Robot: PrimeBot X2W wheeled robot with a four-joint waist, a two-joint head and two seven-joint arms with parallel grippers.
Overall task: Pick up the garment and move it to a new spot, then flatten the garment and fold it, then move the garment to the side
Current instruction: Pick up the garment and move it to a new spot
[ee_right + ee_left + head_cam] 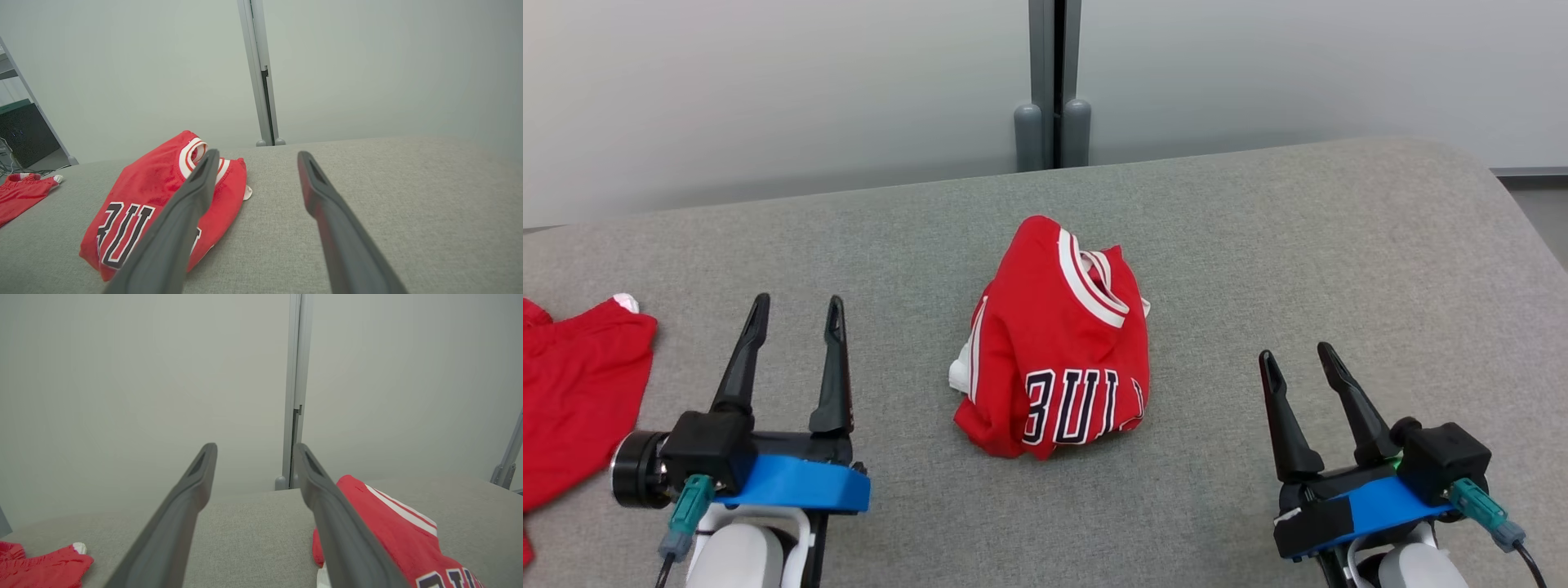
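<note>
Left of our left hand [797,300], fingers apart and empty, lies a second red cloth [580,384]. The crumpled red white-trimmed jersey [1058,343] sits on the grey fabric worktop [1339,245] between both hands, about equally near each, long axis running away from us. Our right hand [1294,351] is spread, empty. Its wrist view shows the open collar, the left's a striped edge.

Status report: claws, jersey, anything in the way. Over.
Left claw open, empty. Right claw open, empty. Red jersey rumpled on grey surface between them, untouched. Second red garment far left, apart.
</note>
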